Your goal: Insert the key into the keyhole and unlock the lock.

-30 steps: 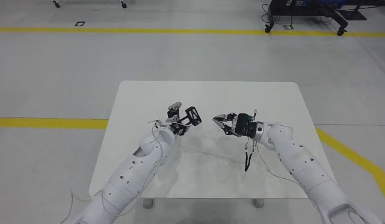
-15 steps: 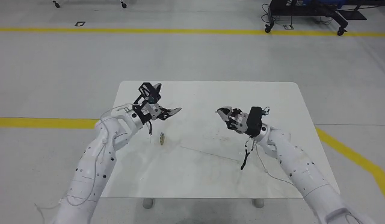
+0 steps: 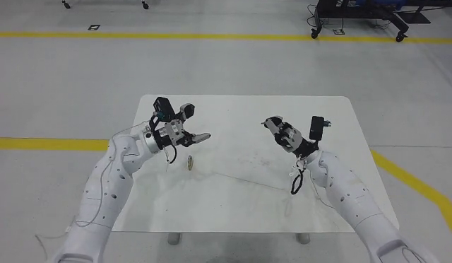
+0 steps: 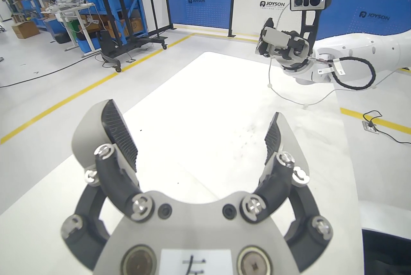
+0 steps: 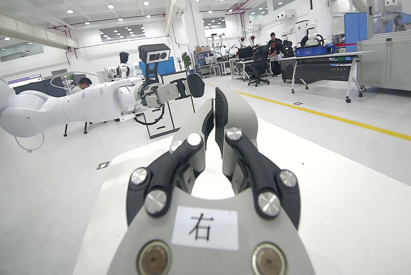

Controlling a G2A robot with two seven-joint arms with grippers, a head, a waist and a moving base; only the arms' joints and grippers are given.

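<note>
Top view is showing the lock [image 3: 190,162] lying on the white worktop [image 3: 240,199]. It is a small metal piece, too small for me to be telling whether the key is sitting in it. It is resting near my left claw [image 3: 198,123], a little back from the tips on the side toward my body. It is well apart from my right claw [image 3: 268,123], which is hanging across the worktop from it.

I am holding my left claw spread wide, and its ribbed pads [image 4: 118,128] are facing each other above the bare worktop. I am holding my right claw pressed together, pad against pad [image 5: 220,115], and raised off the worktop. Left wrist view is showing that right claw farther off, its tips pointing back toward my left one. A black cable [image 3: 292,184] is dangling in a loop below my right wrist, down toward the worktop.
</note>
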